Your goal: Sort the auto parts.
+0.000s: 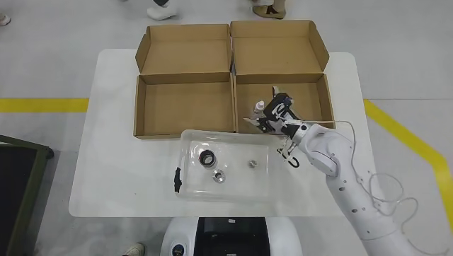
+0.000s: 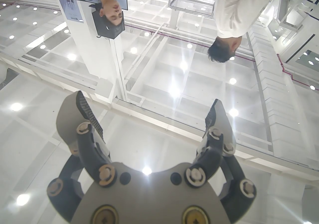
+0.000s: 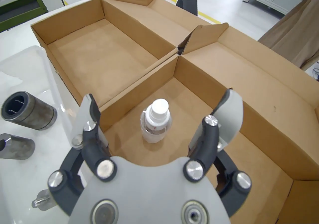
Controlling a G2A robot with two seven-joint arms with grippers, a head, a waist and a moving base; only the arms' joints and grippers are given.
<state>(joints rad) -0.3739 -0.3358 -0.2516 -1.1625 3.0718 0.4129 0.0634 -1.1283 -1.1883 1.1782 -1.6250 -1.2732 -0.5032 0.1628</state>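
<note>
Jaws of the right gripper (image 3: 159, 97) stood wide and empty, the small bottle (image 3: 155, 125) upright just ahead between them on the cardboard box (image 3: 261, 90) floor; the left gripper (image 2: 147, 99), also wide, faced away.

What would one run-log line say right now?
right pincer: open above right box | bottle: upright in right box | tray: metal parts inside | left pincer: open, facing ceiling
</note>
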